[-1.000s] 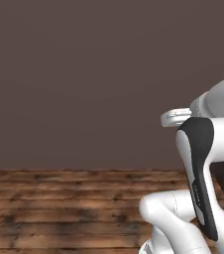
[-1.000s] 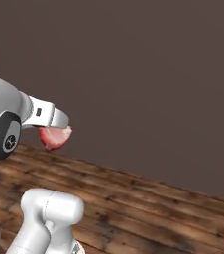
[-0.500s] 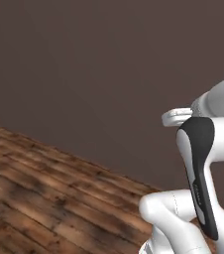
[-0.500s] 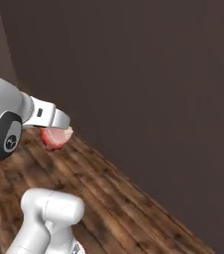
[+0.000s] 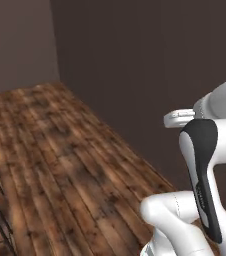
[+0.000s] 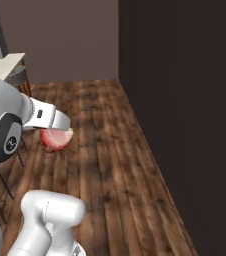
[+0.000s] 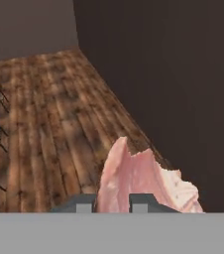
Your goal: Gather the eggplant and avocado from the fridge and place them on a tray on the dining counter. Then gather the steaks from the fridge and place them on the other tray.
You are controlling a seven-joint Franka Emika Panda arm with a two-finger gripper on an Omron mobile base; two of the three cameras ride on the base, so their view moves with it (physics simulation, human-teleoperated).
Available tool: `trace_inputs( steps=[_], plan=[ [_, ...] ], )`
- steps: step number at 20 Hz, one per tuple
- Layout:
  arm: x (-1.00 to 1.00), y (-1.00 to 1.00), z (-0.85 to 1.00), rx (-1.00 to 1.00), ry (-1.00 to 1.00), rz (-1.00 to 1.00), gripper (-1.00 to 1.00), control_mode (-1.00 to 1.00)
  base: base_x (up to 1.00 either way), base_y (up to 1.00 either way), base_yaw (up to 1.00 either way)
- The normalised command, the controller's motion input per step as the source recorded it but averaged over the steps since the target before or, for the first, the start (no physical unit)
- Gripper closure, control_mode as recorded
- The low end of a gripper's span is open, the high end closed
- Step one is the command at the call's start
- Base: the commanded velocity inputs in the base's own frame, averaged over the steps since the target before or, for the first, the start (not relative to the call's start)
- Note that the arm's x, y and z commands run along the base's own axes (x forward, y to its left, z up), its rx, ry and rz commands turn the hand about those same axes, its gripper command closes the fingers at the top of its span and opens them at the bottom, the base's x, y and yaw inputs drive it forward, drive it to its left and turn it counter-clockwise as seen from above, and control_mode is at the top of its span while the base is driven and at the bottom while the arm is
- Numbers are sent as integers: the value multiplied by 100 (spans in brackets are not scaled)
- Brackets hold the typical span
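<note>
Pale pink and raw, the steak (image 7: 146, 182) hangs pinched between the jaws of the gripper (image 7: 112, 202), held in the air above the wooden floor (image 6: 110, 150), near the dark wall (image 6: 185, 100).

Steak (image 7: 143, 181) sits between the gripper (image 7: 112, 202) fingers, clamped, projecting forward past the tips. In the right base view the steak (image 6: 56, 138) hangs under the hand, above the floor (image 6: 110, 165). Wall (image 6: 185, 110) runs along the floor's right side; a second wall (image 6: 60, 40) closes the far end. Counter (image 6: 2, 65) corner at far left, stool (image 6: 16, 76) just beside it.
</note>
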Motion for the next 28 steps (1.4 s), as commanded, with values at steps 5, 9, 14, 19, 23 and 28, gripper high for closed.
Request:
trace_inputs(
  steps=[5,9,14,19,23,28],
  plan=[
    [0,0,0,0,0,0,100,100,78,-35,78],
    [0,0,0,0,0,0,100,100,85,-38,75],
    [0,0,0,0,0,0,100,100,85,-59,67],
    [0,0,0,0,0,0,100,100,86,-55,69],
    [0,0,0,0,0,0,100,100,85,-45,72],
    [0,0,0,0,0,0,100,100,78,-47,72]
  ],
)
